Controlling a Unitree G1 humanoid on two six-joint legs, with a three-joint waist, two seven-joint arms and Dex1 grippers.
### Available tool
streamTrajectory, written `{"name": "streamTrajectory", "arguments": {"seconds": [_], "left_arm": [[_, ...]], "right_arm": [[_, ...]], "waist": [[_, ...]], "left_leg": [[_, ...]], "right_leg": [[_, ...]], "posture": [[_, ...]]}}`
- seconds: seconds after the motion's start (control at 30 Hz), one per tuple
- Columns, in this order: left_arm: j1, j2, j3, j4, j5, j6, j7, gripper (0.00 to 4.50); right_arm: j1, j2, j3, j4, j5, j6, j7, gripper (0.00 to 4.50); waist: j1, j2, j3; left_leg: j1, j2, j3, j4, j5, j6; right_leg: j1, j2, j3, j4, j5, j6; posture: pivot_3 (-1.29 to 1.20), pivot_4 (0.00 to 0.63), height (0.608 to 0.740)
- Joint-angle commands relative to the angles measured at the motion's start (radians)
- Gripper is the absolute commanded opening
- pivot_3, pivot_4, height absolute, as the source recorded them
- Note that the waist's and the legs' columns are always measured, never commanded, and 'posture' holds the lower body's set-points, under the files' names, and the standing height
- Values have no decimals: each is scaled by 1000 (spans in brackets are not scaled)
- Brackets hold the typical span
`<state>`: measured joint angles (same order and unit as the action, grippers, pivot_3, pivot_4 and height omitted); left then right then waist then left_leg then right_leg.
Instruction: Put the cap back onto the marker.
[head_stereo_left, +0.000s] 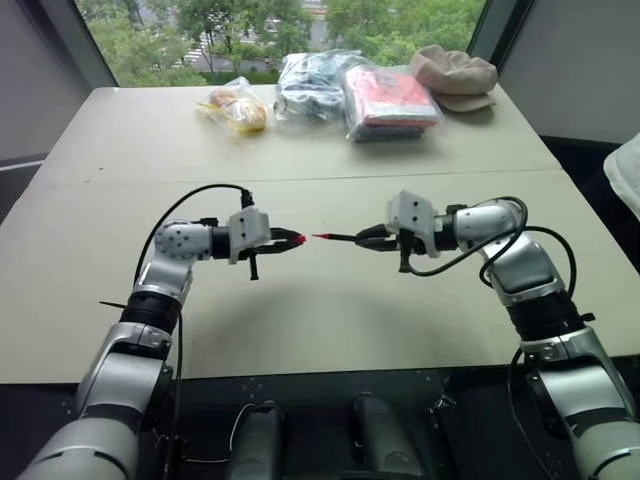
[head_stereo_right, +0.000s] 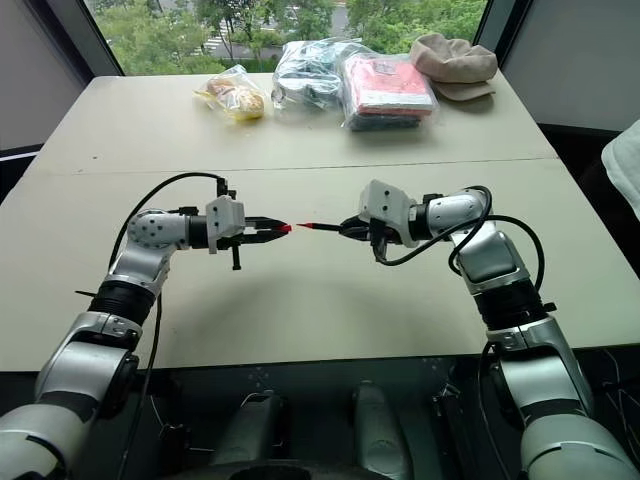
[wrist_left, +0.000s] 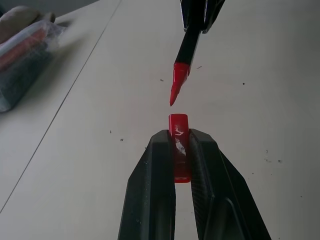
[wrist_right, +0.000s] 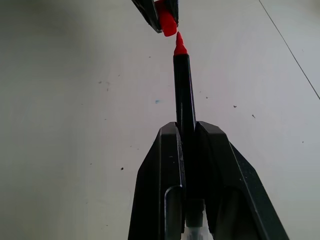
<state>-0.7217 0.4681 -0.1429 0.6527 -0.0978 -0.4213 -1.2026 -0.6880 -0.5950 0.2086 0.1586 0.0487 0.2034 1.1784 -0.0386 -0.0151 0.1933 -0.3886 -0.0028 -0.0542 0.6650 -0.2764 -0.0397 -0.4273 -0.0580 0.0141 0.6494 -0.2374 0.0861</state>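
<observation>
Above the middle of the beige table (head_stereo_left: 330, 320) my two grippers face each other. The left gripper (head_stereo_left: 290, 239) is shut on the small red cap (wrist_left: 179, 145), whose open end sticks out past the fingertips. My right gripper (head_stereo_left: 362, 238) is shut on the thin black marker (wrist_right: 183, 90), with its red tip (wrist_left: 177, 85) pointing at the cap. A small gap separates tip and cap, and the tip sits slightly off the cap's line. In the right wrist view the cap (wrist_right: 167, 22) shows just beyond the tip.
At the far edge of the table lie a bag of yellow food (head_stereo_left: 236, 107), two clear plastic packs (head_stereo_left: 385, 100) and a tan hat (head_stereo_left: 455, 75). A seam (head_stereo_left: 300, 178) crosses the table behind the grippers.
</observation>
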Motion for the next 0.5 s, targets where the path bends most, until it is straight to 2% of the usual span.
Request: {"name": "streamTrajectory", "arguments": {"seconds": [0.03, 0.5], "left_arm": [[-35, -1, 11, -20, -16, -6, -5, 0], [-35, 1, 15, -38, -25, 7, -17, 0]], "right_arm": [[-22, -2, -10, -50, 21, -2, -3, 60], [-19, 4, 1, -53, 23, -1, -13, 60]], "waist": [[0, 0, 0], [1, 0, 0]], "left_leg": [[0, 0, 0, 0, 0, 0], [0, 0, 0, 0, 0, 0]], "right_leg": [[0, 0, 0, 0, 0, 0], [0, 0, 0, 0, 0, 0]], "posture": [[0, 150, 740], [0, 150, 740]]}}
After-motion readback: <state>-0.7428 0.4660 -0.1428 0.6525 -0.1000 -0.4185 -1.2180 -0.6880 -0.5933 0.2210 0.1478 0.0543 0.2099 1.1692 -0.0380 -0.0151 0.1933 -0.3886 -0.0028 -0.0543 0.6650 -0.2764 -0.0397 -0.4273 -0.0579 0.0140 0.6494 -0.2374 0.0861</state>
